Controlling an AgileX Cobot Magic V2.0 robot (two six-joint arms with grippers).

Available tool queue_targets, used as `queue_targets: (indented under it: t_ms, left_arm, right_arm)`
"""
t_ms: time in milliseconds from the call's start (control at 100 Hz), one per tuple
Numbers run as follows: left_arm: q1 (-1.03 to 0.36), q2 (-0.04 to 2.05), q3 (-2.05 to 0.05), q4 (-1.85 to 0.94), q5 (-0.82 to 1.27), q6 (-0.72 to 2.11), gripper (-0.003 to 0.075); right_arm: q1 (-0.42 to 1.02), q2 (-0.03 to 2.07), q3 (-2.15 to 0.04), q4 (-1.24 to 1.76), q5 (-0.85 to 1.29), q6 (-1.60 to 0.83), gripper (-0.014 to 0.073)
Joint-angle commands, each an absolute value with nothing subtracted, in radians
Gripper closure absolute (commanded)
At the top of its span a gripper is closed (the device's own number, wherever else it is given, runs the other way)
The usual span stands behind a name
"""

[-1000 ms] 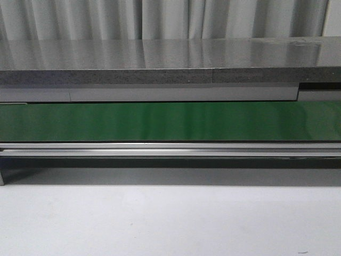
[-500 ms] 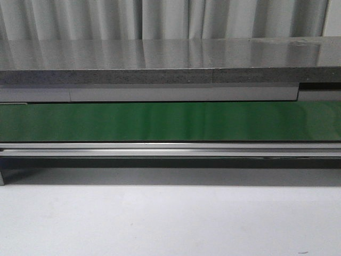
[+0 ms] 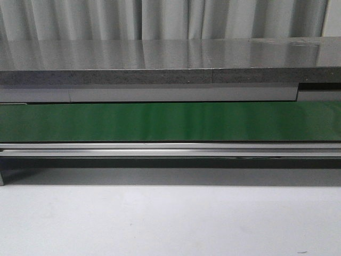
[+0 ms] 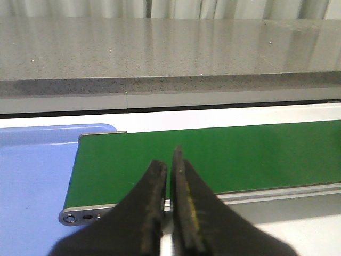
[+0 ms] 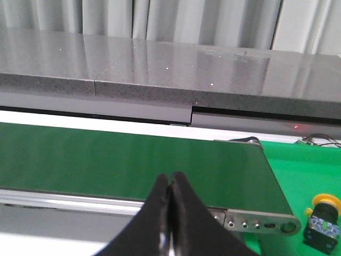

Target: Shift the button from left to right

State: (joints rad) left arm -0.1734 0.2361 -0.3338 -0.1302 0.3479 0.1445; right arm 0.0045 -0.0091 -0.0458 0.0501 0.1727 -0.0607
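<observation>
In the front view I see none of my arms, only the green conveyor belt [image 3: 170, 121] that crosses the whole width, cut off at both edges, with the grey stone counter [image 3: 160, 61] behind it. From my left wrist, a blue tray [image 4: 32, 176] lies just beside the left end of the belt; its left and near parts are cut off. My left gripper [image 4: 169, 160] is nearly closed, with only a thin slit between the tips, and holds nothing. My right gripper [image 5: 170, 184] is fully closed and empty. Beyond the belt's right end, on a green surface [image 5: 298, 165], stands the button [image 5: 323, 221], with a yellow top, partly cut off by the picture's edge.
</observation>
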Motion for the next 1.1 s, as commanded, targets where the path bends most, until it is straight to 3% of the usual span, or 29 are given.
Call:
queue_targets:
  t_ms: [0,1090]
  left_arm:
    - [-0.182,0.245,-0.359,-0.136,0.271,0.141,0.0715]
    - [-0.182,0.245,-0.359,-0.136,0.271,0.141,0.0715]
  right_arm:
    - [0.007,-0.026,-0.059,0.039,0.102,-0.060,0.0662]
    - [0.007,-0.026,0.030,0.034,0.070,-0.021,0.0662]
